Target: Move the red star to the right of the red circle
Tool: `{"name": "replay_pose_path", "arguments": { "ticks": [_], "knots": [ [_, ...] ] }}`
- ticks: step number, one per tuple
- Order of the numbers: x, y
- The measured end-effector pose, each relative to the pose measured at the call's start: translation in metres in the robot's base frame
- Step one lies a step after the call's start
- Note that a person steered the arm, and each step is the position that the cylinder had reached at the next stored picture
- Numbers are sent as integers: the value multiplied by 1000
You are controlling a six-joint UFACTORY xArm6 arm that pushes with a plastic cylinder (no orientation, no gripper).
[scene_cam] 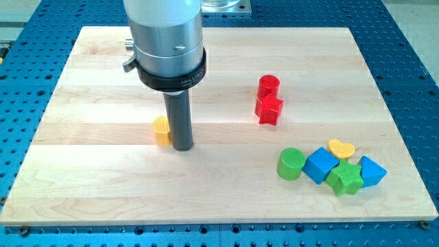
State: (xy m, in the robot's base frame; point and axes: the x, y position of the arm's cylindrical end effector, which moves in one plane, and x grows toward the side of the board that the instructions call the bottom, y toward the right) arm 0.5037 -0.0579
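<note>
The red circle (pixel 269 85) stands right of the board's middle, toward the view's top. The red star (pixel 269 110) sits just below it, touching or nearly touching it. My tip (pixel 182 147) rests on the board far to the left of both red blocks. It is right beside a yellow block (pixel 161 130), which sits at its left and is partly hidden by the rod.
A cluster sits at the lower right: green circle (pixel 291 164), blue cube (pixel 321 165), yellow heart (pixel 341 149), green star (pixel 344 180), blue block (pixel 371 171). The wooden board (pixel 103 178) lies on a blue perforated table.
</note>
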Motion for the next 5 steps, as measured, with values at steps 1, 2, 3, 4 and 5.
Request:
{"name": "replay_pose_path", "arguments": {
  "ticks": [1, 2, 3, 4, 5],
  "knots": [
    [0, 1],
    [-10, 64],
    [-30, 116],
    [-57, 123],
    [-59, 134]
  ]
}}
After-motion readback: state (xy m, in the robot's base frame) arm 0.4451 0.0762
